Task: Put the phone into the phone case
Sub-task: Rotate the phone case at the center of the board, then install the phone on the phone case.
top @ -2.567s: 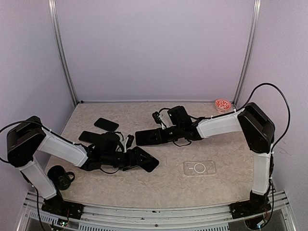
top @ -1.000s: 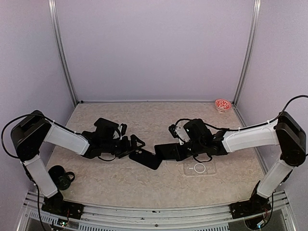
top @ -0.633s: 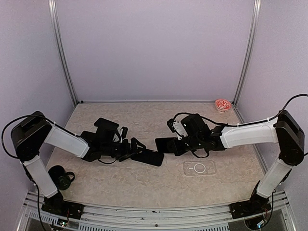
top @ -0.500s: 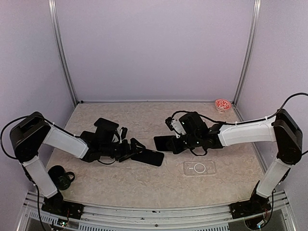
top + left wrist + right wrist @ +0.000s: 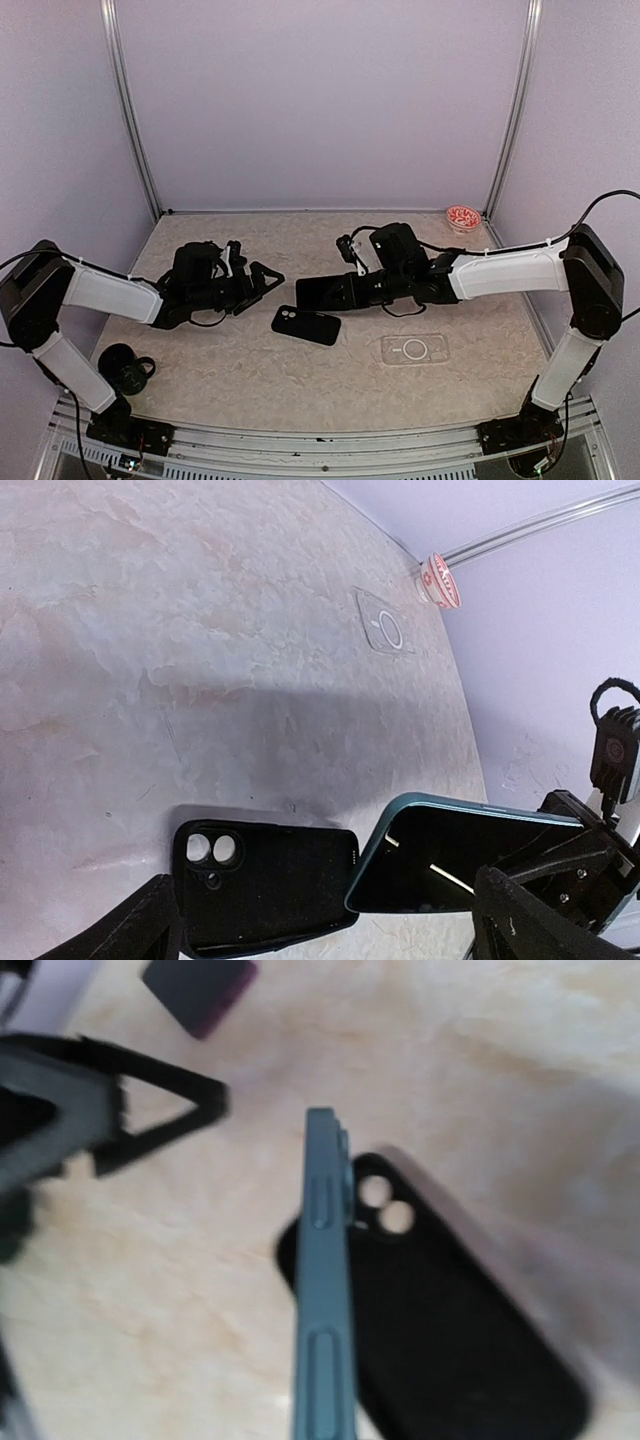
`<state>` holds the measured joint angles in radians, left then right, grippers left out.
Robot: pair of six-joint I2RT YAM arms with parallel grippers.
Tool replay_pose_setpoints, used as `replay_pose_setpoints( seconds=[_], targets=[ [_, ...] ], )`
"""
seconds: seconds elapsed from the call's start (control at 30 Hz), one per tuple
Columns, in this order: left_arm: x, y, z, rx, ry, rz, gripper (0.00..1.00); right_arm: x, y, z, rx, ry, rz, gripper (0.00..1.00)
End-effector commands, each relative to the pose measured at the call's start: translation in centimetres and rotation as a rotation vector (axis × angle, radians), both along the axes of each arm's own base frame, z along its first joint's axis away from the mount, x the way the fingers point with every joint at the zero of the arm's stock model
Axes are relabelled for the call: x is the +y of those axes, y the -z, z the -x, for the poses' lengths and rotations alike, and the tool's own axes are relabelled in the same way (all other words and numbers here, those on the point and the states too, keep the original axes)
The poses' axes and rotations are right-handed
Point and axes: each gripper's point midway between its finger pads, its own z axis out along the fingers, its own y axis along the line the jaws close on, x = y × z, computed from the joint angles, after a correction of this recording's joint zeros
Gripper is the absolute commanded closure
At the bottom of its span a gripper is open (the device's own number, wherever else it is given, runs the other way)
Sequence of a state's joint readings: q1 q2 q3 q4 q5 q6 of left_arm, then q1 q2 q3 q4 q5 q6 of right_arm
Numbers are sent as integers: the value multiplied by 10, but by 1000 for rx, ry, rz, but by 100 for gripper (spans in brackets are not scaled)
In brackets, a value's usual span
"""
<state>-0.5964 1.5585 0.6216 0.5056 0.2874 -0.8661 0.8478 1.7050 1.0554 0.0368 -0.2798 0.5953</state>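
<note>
The marbled table point(image 5: 250, 380) carries the black phone case point(image 5: 306, 325), which lies flat at centre frame with its camera cut-out toward the left. The teal phone point(image 5: 322, 292) hangs just above the case's upper edge, apart from it. It is gripped at its right end by the right gripper point(image 5: 362, 288), whose jaws are clamped on it, probably to line it up over the case. The left gripper point(image 5: 262, 279), left of centre, has its jaws spread wide and holds nothing. It touches neither the phone nor the case, and seems to be leaving room.
</note>
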Motion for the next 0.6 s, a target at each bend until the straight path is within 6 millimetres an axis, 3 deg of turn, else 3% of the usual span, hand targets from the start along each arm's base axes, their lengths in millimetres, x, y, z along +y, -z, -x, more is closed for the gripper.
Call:
replay_pose_setpoints(
  seconds=[0.0, 0.2, 0.57],
  targets=[
    [3, 7, -4, -2, -2, 8, 1, 19, -23, -2, 106, 41, -207, 100],
    [2, 14, -1, 5, 17, 23, 1, 22, -19, -1, 233, 120, -313, 100],
    [-5, 30, 1, 26, 47, 49, 1, 35, 14, 4, 414, 184, -355, 100]
  ],
)
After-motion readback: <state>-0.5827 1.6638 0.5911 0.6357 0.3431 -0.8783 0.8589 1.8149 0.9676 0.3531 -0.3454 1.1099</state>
